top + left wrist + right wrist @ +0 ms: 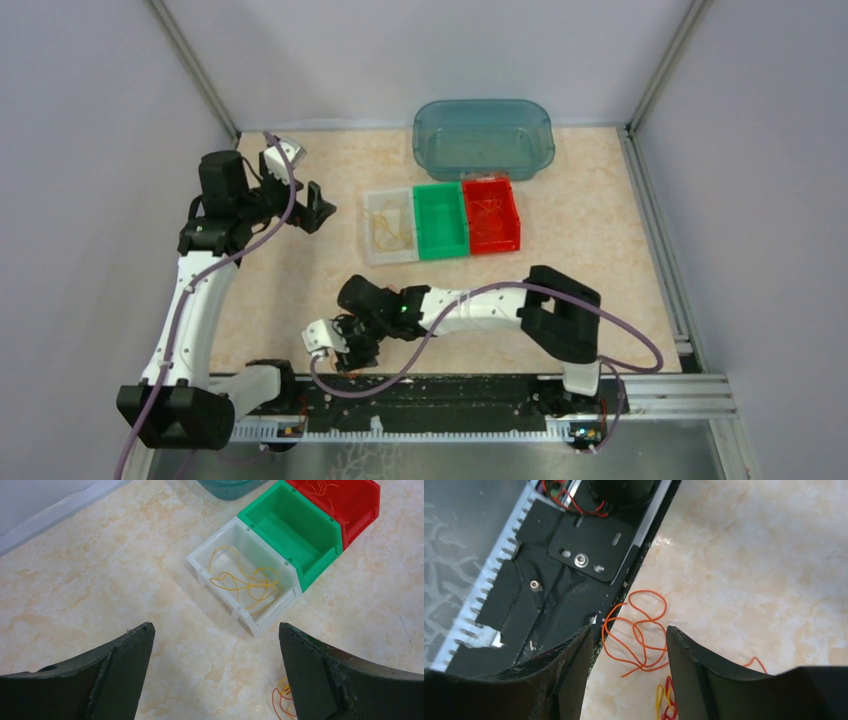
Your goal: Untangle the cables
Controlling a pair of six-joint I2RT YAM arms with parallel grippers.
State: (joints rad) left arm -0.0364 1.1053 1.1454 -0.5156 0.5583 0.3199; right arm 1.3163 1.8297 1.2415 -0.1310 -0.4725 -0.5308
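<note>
- Top view: your left arm stands tall by the left edge of the counter (285, 295). Its elbow is bent and the left end effector (318, 208) faces the row of bins.
- Your right arm folds low along the near edge, with the right end effector (338, 348) tipped down beside the black base rail (450, 400).
- The wires barely read from here. You can only make out faint yellow cables (392, 233) in the white bin (372, 205).
- Left wrist view: the left end effector's fingers are spread wide with nothing between them, above bare counter.
- The yellow cables loop inside the white bin, and the tangle stretches along the bin's length.
- The green bin (292, 532) touches the white one. The red bin (362, 502) beyond it is cut off at the top and holds orange strands.
- A small orange-yellow clump (280, 700) lies on the counter, half hidden by the right finger.
- Right wrist view: the right end effector's fingers are apart and not clamped on anything.
- An orange cable (640, 630) lies between them at the counter's near edge. Its loops touch the rail, and its long axis runs along the fingers.
- Red and yellow strands (666, 700) are cut off below it.
</note>
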